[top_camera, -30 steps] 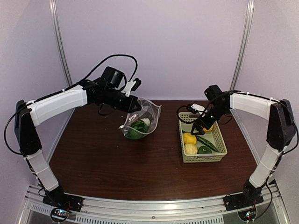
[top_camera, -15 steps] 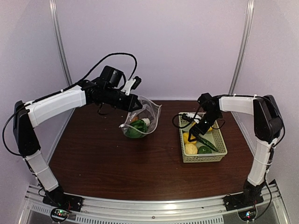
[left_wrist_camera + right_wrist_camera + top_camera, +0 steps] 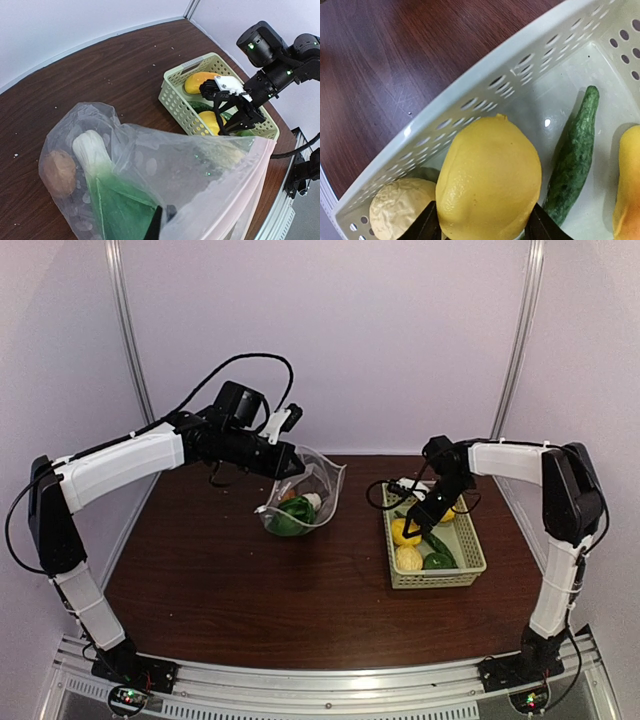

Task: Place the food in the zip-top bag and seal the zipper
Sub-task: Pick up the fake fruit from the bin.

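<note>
The right arm (image 3: 510, 460) is holding its jaws around a yellow lemon (image 3: 405, 532) in the pale green basket (image 3: 470, 578). Left of the basket, the left arm (image 3: 120, 465) is pinching a clear zip-top bag (image 3: 312, 488) upright on the bench (image 3: 250, 580).

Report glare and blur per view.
Top external: soft, even light, glare on the metal front rail. Left wrist: clear crinkly plastic bag shows glossy highlights. Right wrist: yellow toy lemon sharp; glint on the pale green lattice basket floor.
</note>
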`<state>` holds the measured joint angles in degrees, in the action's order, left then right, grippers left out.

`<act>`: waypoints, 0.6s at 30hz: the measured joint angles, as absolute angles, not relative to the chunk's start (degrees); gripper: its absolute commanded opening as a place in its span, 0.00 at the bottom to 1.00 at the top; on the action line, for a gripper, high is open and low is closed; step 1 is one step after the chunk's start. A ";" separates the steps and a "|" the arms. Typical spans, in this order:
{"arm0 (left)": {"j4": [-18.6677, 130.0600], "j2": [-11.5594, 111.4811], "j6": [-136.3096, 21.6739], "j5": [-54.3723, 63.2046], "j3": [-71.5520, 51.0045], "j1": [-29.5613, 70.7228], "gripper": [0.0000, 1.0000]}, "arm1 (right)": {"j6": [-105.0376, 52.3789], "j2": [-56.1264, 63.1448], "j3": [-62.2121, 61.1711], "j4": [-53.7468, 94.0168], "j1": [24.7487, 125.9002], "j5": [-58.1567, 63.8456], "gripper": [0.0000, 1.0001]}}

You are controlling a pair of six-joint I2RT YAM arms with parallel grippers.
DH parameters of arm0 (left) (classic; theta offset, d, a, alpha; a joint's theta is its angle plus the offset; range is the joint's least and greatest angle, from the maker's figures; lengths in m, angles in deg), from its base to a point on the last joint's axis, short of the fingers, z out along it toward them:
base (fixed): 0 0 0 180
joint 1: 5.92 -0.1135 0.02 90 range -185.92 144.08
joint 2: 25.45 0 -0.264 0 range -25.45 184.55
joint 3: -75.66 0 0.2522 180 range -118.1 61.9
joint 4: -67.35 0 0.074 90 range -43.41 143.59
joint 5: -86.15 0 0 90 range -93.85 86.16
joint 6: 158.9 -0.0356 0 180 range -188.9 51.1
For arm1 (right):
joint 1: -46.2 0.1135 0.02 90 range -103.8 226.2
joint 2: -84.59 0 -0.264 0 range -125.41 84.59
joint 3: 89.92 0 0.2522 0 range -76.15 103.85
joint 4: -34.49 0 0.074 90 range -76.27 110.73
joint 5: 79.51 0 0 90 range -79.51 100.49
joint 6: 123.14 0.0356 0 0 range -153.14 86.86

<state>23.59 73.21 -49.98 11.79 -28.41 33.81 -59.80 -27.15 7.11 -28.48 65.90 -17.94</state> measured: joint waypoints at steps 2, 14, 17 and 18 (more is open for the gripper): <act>23.59 73.21 -49.98 11.79 -28.38 33.81 0.00 | -59.82 -25.12 6.65 -28.96 65.88 -17.63 0.49; 23.48 73.23 -50.20 11.82 -28.34 33.81 0.00 | -60.61 -4.16 5.99 -29.20 66.62 -18.03 0.48; 23.51 73.23 -51.01 11.68 -28.36 33.76 0.00 | -61.22 -0.60 5.67 -26.93 67.96 -19.75 0.49; 23.55 73.23 -51.10 11.73 -28.36 33.76 0.00 | -61.26 0.17 5.82 -26.12 68.68 -20.87 0.49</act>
<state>23.55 73.23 -51.10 11.73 -28.36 33.76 -61.26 0.17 5.82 -26.12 68.68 -20.87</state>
